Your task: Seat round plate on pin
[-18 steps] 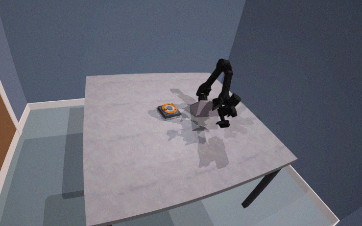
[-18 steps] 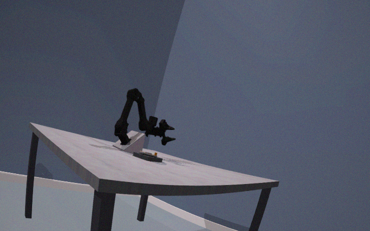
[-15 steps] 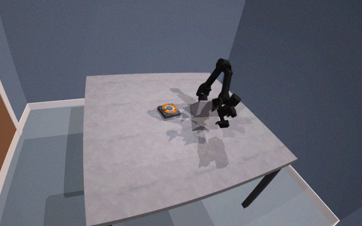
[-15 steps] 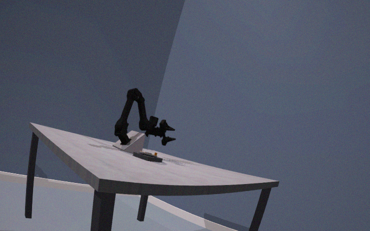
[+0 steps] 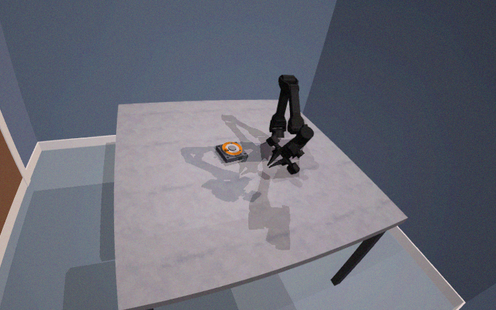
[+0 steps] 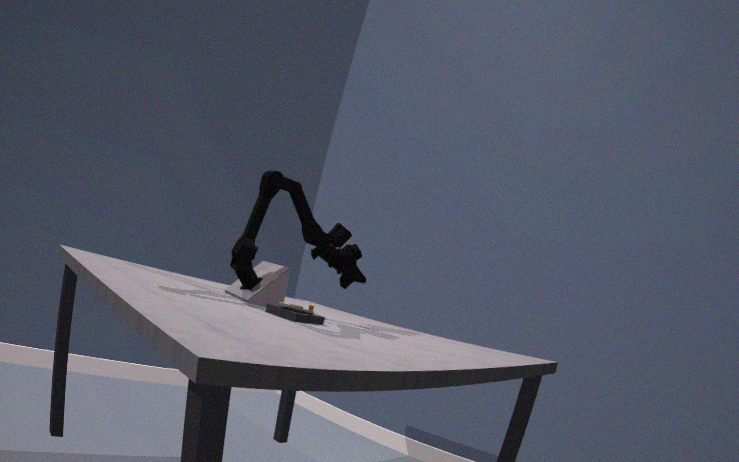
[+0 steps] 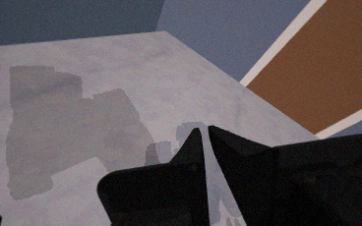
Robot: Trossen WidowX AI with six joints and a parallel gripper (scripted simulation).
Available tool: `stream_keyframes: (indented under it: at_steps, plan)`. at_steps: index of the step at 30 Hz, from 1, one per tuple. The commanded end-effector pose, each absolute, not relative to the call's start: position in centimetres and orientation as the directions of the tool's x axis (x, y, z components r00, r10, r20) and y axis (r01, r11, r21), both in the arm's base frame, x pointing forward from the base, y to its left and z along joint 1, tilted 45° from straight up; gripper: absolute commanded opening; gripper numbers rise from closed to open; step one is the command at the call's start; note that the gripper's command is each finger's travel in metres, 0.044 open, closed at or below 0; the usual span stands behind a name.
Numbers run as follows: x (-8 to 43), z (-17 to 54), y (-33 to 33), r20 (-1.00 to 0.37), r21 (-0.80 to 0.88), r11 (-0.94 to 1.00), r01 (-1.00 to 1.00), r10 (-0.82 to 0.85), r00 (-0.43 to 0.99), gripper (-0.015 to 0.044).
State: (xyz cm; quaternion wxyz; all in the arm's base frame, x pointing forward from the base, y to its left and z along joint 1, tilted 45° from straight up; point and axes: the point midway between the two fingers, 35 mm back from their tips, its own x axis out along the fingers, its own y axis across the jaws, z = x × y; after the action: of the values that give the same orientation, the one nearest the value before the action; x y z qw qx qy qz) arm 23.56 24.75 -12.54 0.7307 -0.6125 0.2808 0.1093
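The round plate (image 5: 234,153) (image 6: 292,305), orange with a pale inner ring, sits around the grey post (image 5: 232,147) on the dark square base (image 5: 228,159) (image 6: 297,315). Its orange tab (image 6: 311,308) stands up at the right end in the exterior view. The pin and the hole are too small to make out, and I cannot tell whether the plate lies flat. My gripper (image 5: 268,166) (image 6: 354,283) (image 7: 204,132) is shut and empty, its fingertips almost together. It is in the air, away from the plate and touching nothing. The wrist view does not show the plate or base.
The arm stands on a pale wedge-shaped block (image 6: 273,286) beside the base. The table (image 5: 164,231) (image 6: 360,352) has a marbled top, with several arm shadows across it. Its edge (image 7: 202,58) shows in the wrist view.
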Motion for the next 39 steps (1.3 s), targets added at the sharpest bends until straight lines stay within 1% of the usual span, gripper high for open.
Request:
stream_keyframes:
  at_steps: [1,8,14,16,18,22,24,27,29,39]
  plan:
    - [28.7,-11.0,20.4,-0.643,-0.758,0.455,-0.468,-0.403,0.651,0.0]
    - [31.1,-9.3,16.4,-0.693,-0.715,0.589,-0.377,-0.522,0.498,0.0]
    - [32.6,-6.4,11.6,-0.727,-0.684,0.691,-0.234,-0.618,0.299,0.0]
    - [32.7,-5.9,10.7,-0.73,-0.681,0.702,-0.209,-0.632,0.26,0.0]
    - [32.9,-4.5,8.5,-0.734,-0.678,0.72,-0.147,-0.658,0.168,0.0]
    - [32.7,-2.2,5.6,-0.734,-0.679,0.732,-0.055,-0.678,0.034,0.0]
    - [32.6,-1.5,4.7,-0.732,-0.68,0.732,-0.026,-0.681,-0.008,0.0]
    - [31.9,0.8,2.0,-0.723,-0.688,0.723,0.06,-0.677,-0.134,0.0]
    - [31.8,1.3,1.6,-0.721,-0.69,0.72,0.075,-0.675,-0.156,0.0]
    - [31.5,0.6,1.4,-0.721,-0.69,0.72,0.075,-0.675,-0.155,0.0]
